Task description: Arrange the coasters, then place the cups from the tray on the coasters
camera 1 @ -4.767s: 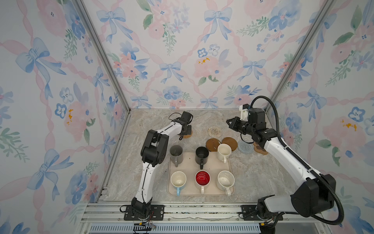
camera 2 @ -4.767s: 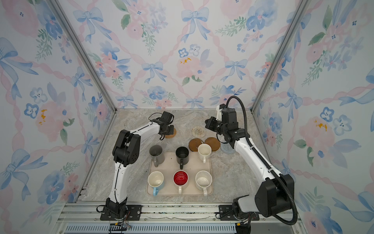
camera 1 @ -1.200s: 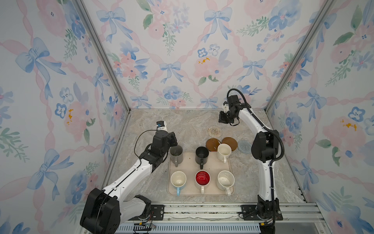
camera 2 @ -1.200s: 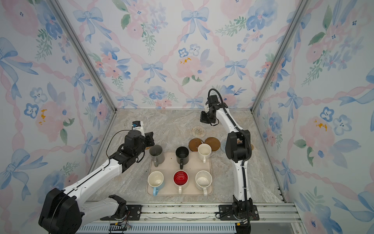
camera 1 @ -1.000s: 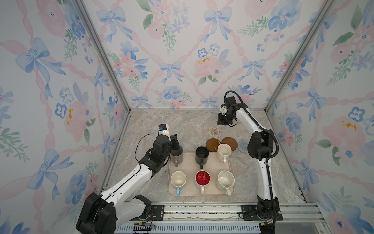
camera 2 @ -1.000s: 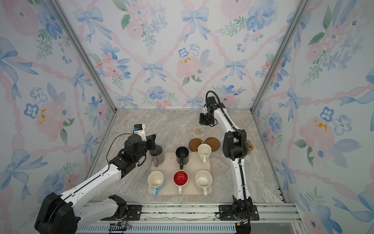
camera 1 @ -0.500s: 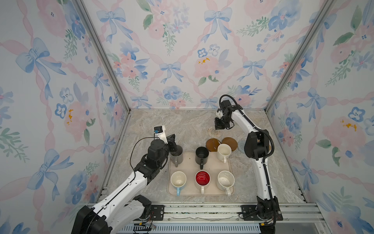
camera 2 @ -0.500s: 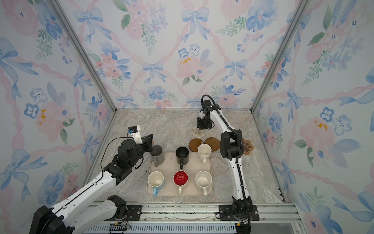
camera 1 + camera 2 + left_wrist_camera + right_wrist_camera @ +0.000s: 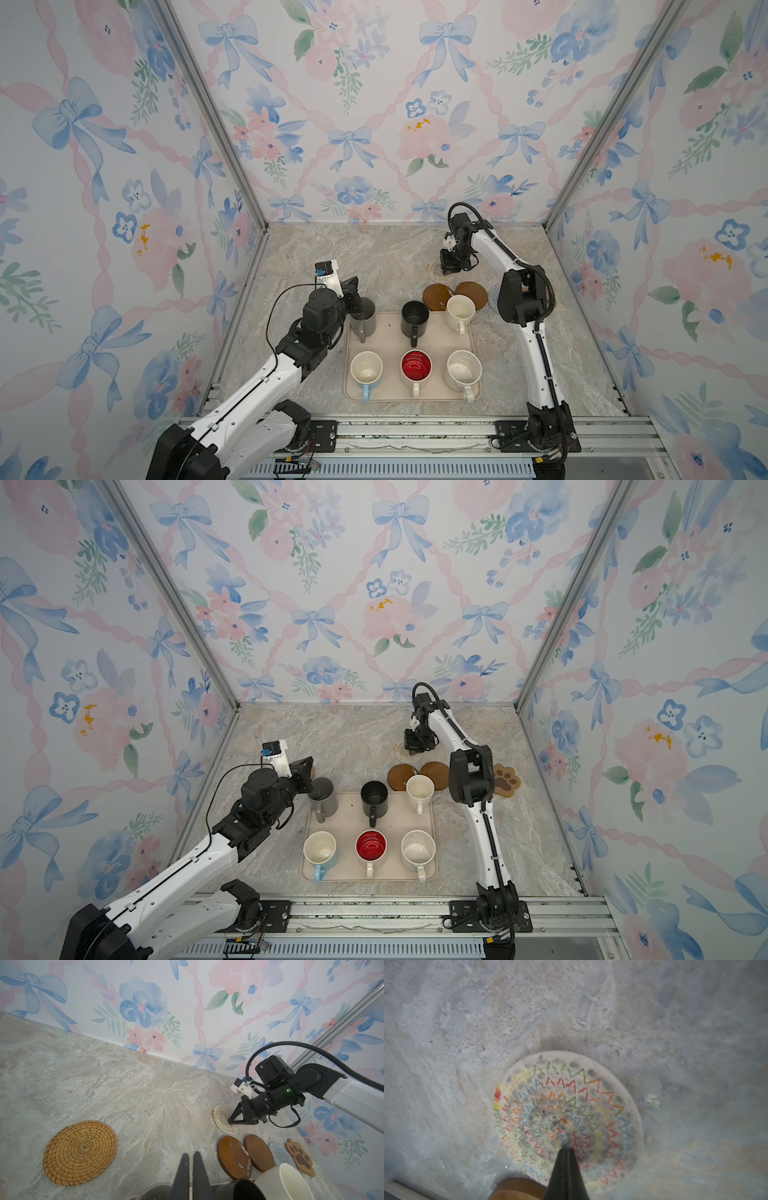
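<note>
Reaching far across the table (image 9: 374, 257), the right gripper (image 9: 566, 1148) points down with its jaws pressed together, tips touching the pale woven coaster (image 9: 569, 1103). The left gripper (image 9: 191, 1155), also closed and empty, hovers just beside the grey cup (image 9: 365, 318). It mostly hides the tan rattan coaster (image 9: 80, 1153) in both top views. All six cups stand in the tray (image 9: 390, 397).

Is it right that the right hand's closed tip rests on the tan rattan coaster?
No. The closed tip of the right hand rests on the pale woven coaster with coloured zigzags, as the right wrist view shows.
</note>
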`<action>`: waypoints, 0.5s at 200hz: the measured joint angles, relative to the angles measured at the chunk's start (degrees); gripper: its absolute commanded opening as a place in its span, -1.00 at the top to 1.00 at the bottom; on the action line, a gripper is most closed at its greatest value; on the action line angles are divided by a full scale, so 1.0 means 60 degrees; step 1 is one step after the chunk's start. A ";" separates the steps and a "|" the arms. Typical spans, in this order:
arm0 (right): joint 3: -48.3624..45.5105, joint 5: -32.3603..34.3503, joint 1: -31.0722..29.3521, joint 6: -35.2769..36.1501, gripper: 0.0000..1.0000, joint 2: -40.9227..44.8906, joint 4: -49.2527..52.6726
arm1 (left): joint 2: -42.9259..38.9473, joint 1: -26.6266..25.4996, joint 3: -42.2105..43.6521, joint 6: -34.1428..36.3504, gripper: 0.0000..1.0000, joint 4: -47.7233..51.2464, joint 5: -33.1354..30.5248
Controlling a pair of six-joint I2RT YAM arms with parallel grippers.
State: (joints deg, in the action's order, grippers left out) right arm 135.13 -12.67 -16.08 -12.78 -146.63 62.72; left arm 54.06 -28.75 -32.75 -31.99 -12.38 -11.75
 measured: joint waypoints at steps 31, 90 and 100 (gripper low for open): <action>0.0426 -0.0109 -0.0011 -0.0004 1.00 -0.0248 0.0124 | 0.0029 0.0000 0.0000 0.0000 1.00 -0.0011 -0.0007; 0.1107 -0.0474 -0.0087 -0.0215 1.00 -0.0656 0.0080 | 0.0124 0.0000 0.0011 0.0004 1.00 -0.0233 -0.0080; 0.1137 -0.0546 -0.0142 -0.0280 1.00 -0.0678 0.0018 | 0.0131 0.0000 0.0015 0.0007 1.00 -0.0229 -0.0091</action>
State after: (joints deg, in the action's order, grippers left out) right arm 141.95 -15.94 -16.93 -14.46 -150.69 62.83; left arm 54.85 -28.75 -32.67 -31.94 -13.76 -12.29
